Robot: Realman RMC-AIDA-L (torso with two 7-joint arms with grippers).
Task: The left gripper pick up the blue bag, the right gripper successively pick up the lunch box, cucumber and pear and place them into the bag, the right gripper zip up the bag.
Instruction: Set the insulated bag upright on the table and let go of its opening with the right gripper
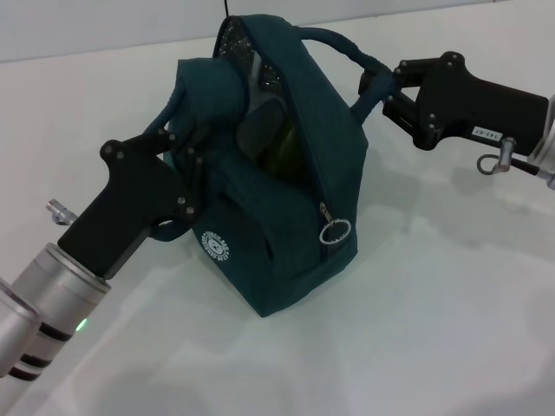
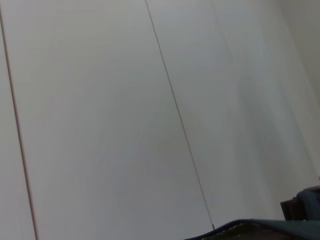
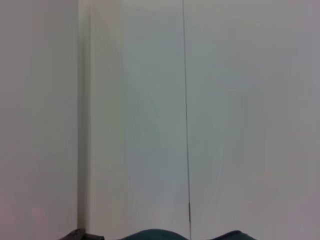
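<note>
The left gripper [image 1: 186, 143] is reached up from the near left and is clenched on the left handle of the bag [image 1: 277, 225]. The right gripper [image 1: 388, 94] is reached in from the far right and is clenched on the right handle. One bag is seen, standing on the white table [image 1: 434, 303] between two arms. Its zipper is partly open, and one ring pull [image 1: 335, 232] is hung at the near end.

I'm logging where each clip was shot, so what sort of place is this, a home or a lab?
Most likely a lab or test bench, not a home: the blue bag sits on a bare white table, both wrist views show only plain white wall panels, and no household furnishings appear.
</note>
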